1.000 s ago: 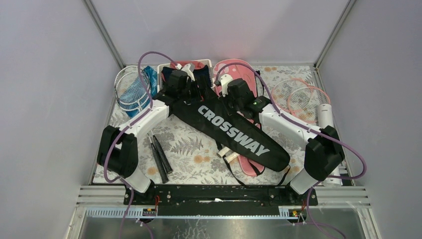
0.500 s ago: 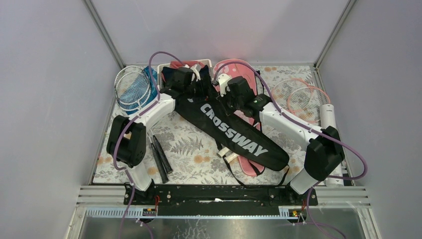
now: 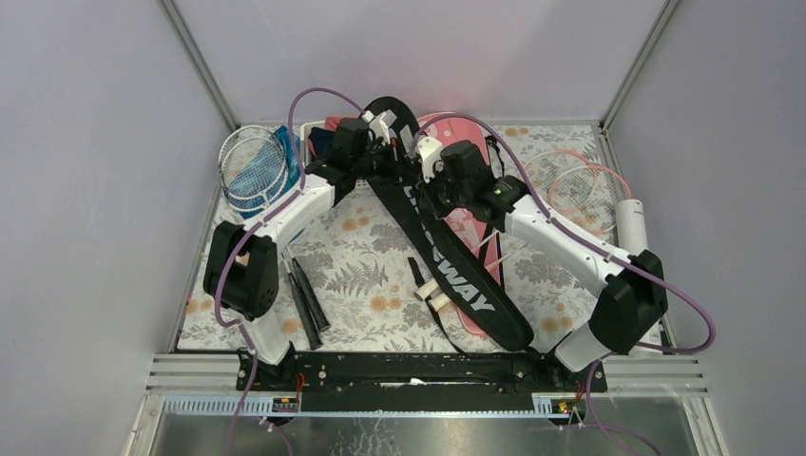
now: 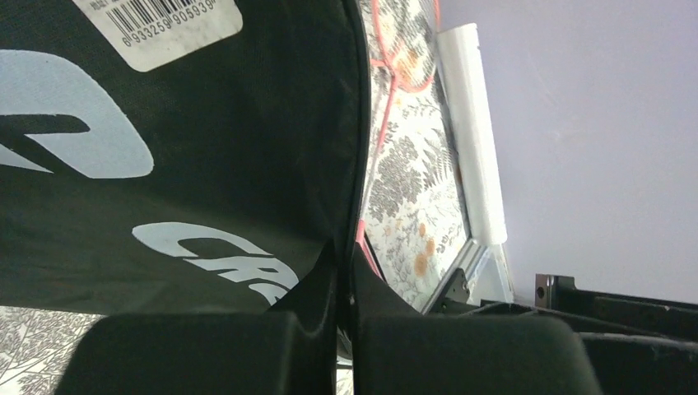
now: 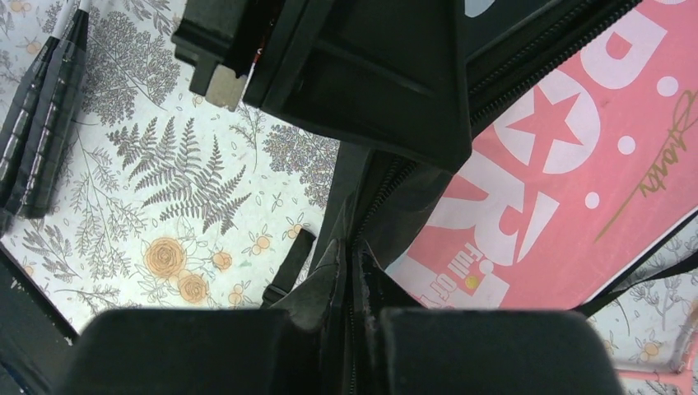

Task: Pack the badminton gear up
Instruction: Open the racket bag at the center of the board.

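Since a second ago the left claw has clenched on the black bag, whose far end now hangs raised over the white basket. Right claw pinches its zip edge. Spread both edges evenly, without tugging, so the mouth gapes.

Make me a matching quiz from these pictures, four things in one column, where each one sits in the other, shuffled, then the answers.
1. black bag
2. pink bag
3. white tube
4. black racket handles

A. at the tablecloth's right edge
B. pinched by left gripper and right gripper
C. on the tablecloth beside the left arm
D. partly under the black bag

Pairs: 1-B, 2-D, 3-A, 4-C
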Robot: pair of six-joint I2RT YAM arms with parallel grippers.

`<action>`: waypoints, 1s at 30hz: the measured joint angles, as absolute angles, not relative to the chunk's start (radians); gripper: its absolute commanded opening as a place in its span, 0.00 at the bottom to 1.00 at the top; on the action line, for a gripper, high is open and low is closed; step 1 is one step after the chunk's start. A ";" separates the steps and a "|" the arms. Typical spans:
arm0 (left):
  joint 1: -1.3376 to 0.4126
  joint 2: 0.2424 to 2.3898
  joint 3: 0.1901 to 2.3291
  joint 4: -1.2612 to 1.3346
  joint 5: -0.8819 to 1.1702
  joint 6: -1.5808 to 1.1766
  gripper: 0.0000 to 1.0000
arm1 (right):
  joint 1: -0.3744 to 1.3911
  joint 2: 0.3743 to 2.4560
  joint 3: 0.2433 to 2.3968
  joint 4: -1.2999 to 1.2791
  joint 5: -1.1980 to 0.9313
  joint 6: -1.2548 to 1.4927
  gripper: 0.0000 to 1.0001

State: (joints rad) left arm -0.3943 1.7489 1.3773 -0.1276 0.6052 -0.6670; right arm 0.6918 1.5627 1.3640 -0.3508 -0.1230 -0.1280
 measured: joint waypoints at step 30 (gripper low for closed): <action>-0.392 1.642 1.250 0.095 0.751 -0.661 0.00 | 0.689 1.404 1.296 -0.391 -0.240 -0.194 0.77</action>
State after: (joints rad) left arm -0.3916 1.6424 1.2503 0.0948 0.7506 -0.6605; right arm 0.6888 1.4044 1.2961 -0.3908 -0.2401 -0.1940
